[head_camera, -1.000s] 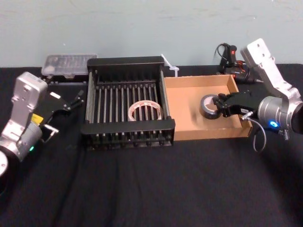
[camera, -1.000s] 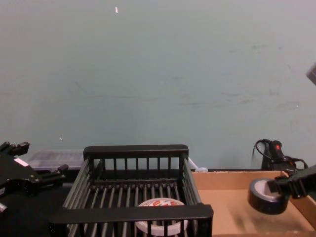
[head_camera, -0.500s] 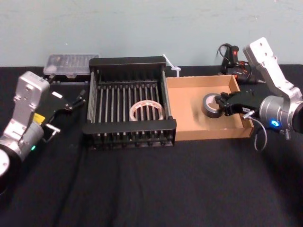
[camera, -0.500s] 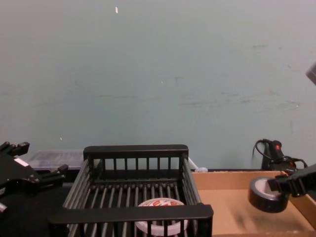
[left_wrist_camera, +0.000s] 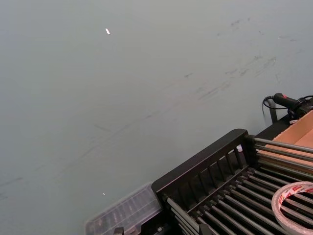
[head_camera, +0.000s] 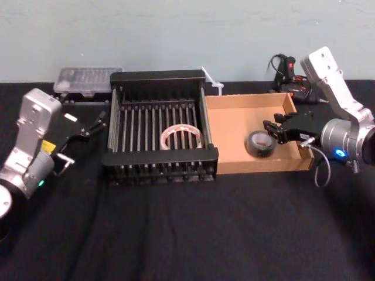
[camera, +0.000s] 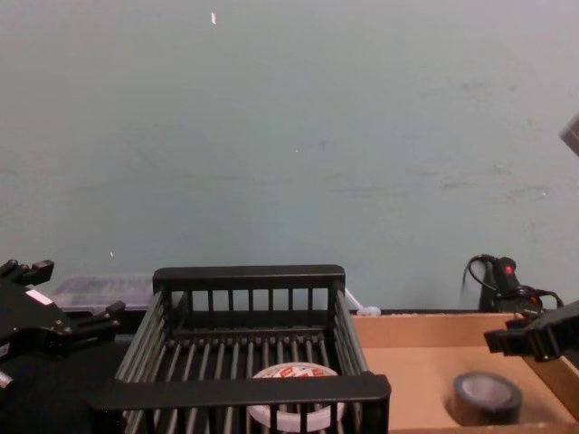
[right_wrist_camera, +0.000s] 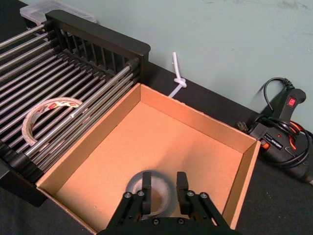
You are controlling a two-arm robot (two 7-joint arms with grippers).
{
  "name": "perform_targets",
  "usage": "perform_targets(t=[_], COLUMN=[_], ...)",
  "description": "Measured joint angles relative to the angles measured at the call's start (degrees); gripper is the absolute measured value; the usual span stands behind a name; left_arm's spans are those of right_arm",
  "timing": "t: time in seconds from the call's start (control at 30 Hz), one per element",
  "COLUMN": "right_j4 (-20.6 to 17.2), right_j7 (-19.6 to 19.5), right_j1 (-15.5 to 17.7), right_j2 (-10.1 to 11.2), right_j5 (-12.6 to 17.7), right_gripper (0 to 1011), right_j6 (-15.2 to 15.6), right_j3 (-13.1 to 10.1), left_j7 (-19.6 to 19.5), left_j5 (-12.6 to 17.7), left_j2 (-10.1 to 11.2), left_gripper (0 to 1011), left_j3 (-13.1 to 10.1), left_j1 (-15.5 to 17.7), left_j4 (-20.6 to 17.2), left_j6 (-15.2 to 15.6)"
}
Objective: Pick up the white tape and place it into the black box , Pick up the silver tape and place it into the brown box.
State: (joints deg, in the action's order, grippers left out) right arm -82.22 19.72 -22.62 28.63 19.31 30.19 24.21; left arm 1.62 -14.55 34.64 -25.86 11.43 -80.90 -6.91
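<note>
The silver tape [head_camera: 261, 144] lies flat on the floor of the brown box [head_camera: 246, 99], toward its right front. My right gripper [head_camera: 273, 130] hovers just above and right of it, open, fingers off the roll. From the right wrist view the silver tape [right_wrist_camera: 157, 176] shows below the spread gripper [right_wrist_camera: 163, 191]. In the chest view the silver tape [camera: 486, 396] rests under the right gripper [camera: 507, 342]. The white tape [head_camera: 181, 136] lies in the black box [head_camera: 158, 76]. My left gripper [head_camera: 92, 123] waits open left of the black box.
A clear plastic case [head_camera: 87, 79] sits behind the black box's left corner. A corded hand tool with a red switch [head_camera: 287, 69] lies behind the brown box. A white zip tie [head_camera: 211, 82] lies between the boxes at the back. Black cloth covers the table front.
The right gripper has opened and the silver tape has dropped from its fingers onto the brown box floor. The left arm has not moved.
</note>
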Motion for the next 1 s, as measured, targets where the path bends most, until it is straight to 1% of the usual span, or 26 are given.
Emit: perform_targets(t=[0.03,0.1,0.13,0.27,0.33,0.37,0.4,0.43,0.57,0.6,0.63,0.8,1.0], right_j4=[-0.01,-0.02,-0.02,-0.04,-0.06,-0.06,-0.06,-0.06,-0.06,-0.06,-0.06,-0.06,-0.06], right_j7=[0.0,0.02,0.03,0.04,0.04,0.04,0.04,0.04,0.04,0.04,0.04,0.04,0.04], right_j1=[0.0,0.01,0.01,0.01,0.01,0.01,0.01,0.01,0.02,0.01,0.02,0.02,0.01], right_j2=[0.0,0.02,0.03,0.05,0.06,0.06,0.07,0.07,0.07,0.07,0.07,0.07,0.07], right_j5=[0.0,0.02,0.03,0.04,0.04,0.04,0.04,0.04,0.04,0.04,0.04,0.04,0.04], right_gripper=[335,367,424,533,615,626,674,693,828,844,894,1002,1002], right_j6=[0.0,-0.01,-0.01,-0.03,-0.04,-0.05,-0.05,-0.06,-0.06,-0.06,-0.06,-0.06,-0.06], right_j3=[0.0,0.02,0.03,0.05,0.05,0.05,0.05,0.05,0.05,0.05,0.05,0.05,0.05], left_j7=[0.0,0.0,0.0,0.0,0.0,0.0,0.0,0.0,0.0,0.0,0.0,0.0,0.0], left_j5=[0.0,0.0,0.0,0.0,0.0,0.0,0.0,0.0,0.0,0.0,0.0,0.0,0.0], left_j2=[0.0,0.0,0.0,0.0,0.0,0.0,0.0,0.0,0.0,0.0,0.0,0.0,0.0], left_gripper=[1001,1001,1001,1001,1001,1001,1002,1001,1001,1001,1001,1001,1001], left_j3=[0.0,0.0,0.0,0.0,0.0,0.0,0.0,0.0,0.0,0.0,0.0,0.0,0.0], left_j1=[0.0,0.0,0.0,0.0,0.0,0.0,0.0,0.0,0.0,0.0,0.0,0.0,0.0], left_j4=[0.0,0.0,0.0,0.0,0.0,0.0,0.0,0.0,0.0,0.0,0.0,0.0,0.0], left_j6=[0.0,0.0,0.0,0.0,0.0,0.0,0.0,0.0,0.0,0.0,0.0,0.0,0.0])
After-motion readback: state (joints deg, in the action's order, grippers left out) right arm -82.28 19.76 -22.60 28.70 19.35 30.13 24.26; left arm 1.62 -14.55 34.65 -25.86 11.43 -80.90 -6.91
